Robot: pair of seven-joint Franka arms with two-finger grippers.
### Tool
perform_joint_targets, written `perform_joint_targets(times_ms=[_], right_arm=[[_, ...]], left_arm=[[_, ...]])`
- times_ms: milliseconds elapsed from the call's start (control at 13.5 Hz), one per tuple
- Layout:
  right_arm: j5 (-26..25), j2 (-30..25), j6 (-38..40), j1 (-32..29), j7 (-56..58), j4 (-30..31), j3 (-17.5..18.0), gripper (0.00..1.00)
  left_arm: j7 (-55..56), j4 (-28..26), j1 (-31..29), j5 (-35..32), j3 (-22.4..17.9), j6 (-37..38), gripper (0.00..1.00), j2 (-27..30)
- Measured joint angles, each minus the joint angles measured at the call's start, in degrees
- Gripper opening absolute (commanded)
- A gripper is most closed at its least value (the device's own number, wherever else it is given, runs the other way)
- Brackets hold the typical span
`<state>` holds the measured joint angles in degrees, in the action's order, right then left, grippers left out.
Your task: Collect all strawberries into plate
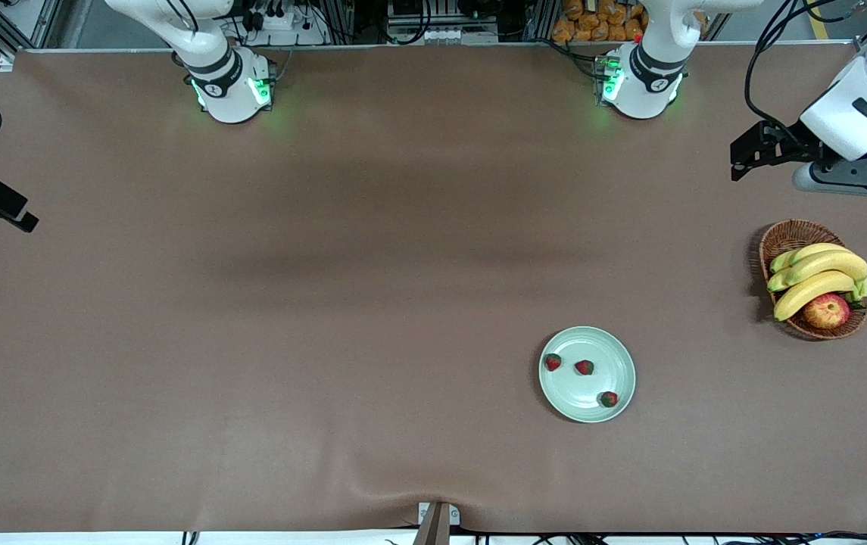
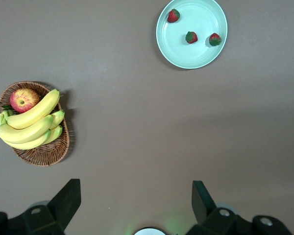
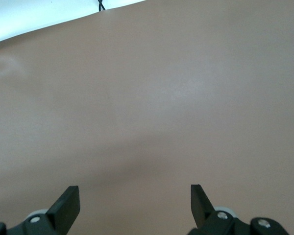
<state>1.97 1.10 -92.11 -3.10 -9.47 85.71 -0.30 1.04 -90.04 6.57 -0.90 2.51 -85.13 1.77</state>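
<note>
The pale mint-green plate (image 1: 600,344) lies on the brown table, nearer the front camera and toward the left arm's end. Three small red strawberries lie on it, apart from each other: one (image 1: 552,362) by the rim, one (image 1: 584,367) near the middle, one (image 1: 609,399) nearest the camera. The left wrist view shows the same plate (image 2: 186,56) and strawberries (image 2: 173,15) (image 2: 191,37) (image 2: 214,39). My left gripper (image 1: 743,155) (image 2: 135,188) hangs open and holds nothing, high over bare table beside the basket. My right gripper (image 1: 1,206) (image 3: 134,193) is open with nothing in it, over the table's edge at the right arm's end.
A brown wicker basket (image 1: 785,238) (image 2: 39,156) stands at the left arm's end, holding bananas (image 1: 819,276) and a red-yellow apple (image 1: 827,310). The brown cloth wrinkles slightly near the front edge (image 1: 403,492).
</note>
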Motion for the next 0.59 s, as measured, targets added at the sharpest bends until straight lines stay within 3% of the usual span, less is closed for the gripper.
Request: perform_joint_targets(times_ms=[592], right_arm=[[0.02, 0.00, 1.02, -0.07, 0.00, 0.00, -0.22, 1.00]], left_arm=[[-0.08, 0.00, -1.58, -0.01, -0.20, 0.01, 1.00, -0.12]])
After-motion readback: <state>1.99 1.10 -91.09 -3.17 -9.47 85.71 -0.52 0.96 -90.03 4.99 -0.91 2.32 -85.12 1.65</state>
